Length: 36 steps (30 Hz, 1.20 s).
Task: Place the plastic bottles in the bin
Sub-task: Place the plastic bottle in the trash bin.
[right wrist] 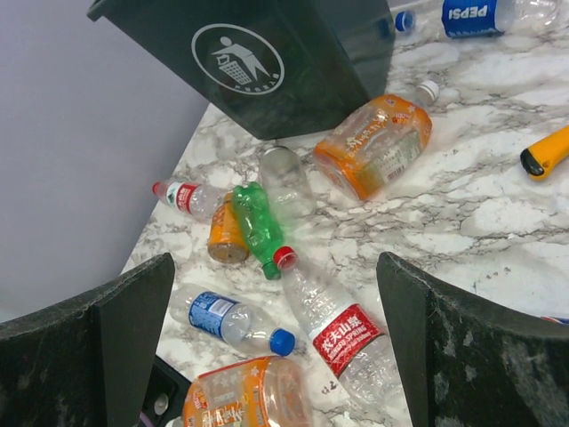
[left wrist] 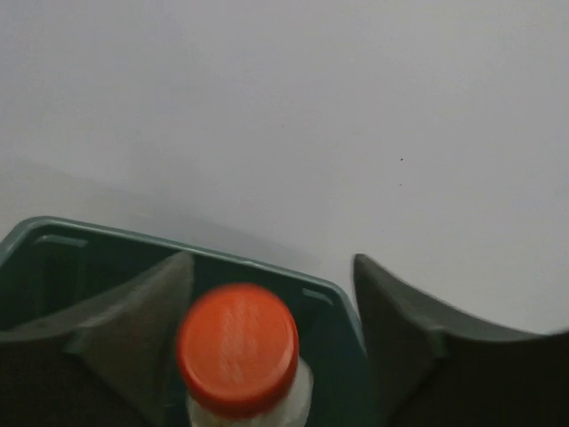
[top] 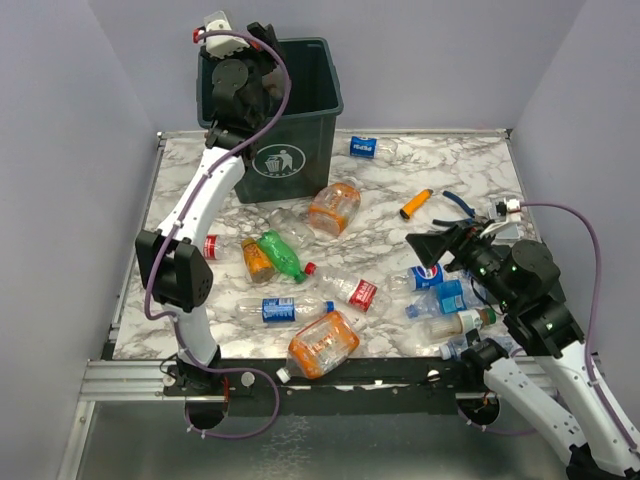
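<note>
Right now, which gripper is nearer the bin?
Left. The left gripper is over the bin, a red-capped bottle between its fingers; the right gripper hovers over bottles across the table.

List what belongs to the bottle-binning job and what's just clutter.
Job: bin; bottles, such as green bottle, Pepsi bottle, red-capped bottle.
Clutter: orange cylinder, pliers.
</note>
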Tool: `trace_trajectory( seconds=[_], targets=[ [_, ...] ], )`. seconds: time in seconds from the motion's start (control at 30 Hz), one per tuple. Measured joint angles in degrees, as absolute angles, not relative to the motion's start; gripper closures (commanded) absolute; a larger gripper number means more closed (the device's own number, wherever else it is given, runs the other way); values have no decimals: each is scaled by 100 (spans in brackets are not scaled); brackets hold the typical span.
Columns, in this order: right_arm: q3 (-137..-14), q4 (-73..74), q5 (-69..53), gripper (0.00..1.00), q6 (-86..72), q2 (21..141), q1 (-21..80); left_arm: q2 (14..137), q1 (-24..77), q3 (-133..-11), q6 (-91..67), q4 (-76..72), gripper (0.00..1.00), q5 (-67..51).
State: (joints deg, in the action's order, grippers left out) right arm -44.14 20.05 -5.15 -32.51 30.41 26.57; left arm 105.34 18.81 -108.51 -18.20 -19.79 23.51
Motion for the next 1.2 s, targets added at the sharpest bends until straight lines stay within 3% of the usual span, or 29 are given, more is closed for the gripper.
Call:
trace_trajectory(
  seconds=[0.03,0.2,0.47,0.83,1.03,1.2],
  targets=[
    [-4414,2008,-478,0,-3245,3011,2657,10534,1885,-10851,-1817,-1970,1,2344],
    [-4436,2010,-311,0,-3142,2956,2657,10532,2097,-10954,-1476,-1955,1,2349],
    [-4506,2078,110,0,-3039,3148,2657,9876,3382,-10663,-460,-1909,1,2567],
    [-4705,2436,1164,1,-3205,4200,2657,7367,4912,-7540,-574,-1498,1,2860],
    [-4515,2217,1278,3,-3363,4845,2657,6233,5002,-5568,-1396,-462,1,2858],
    [-4416,1179,1319,3,-3288,5680,2628,4668,4998,-4093,-1892,-193,1,2864]
  ],
)
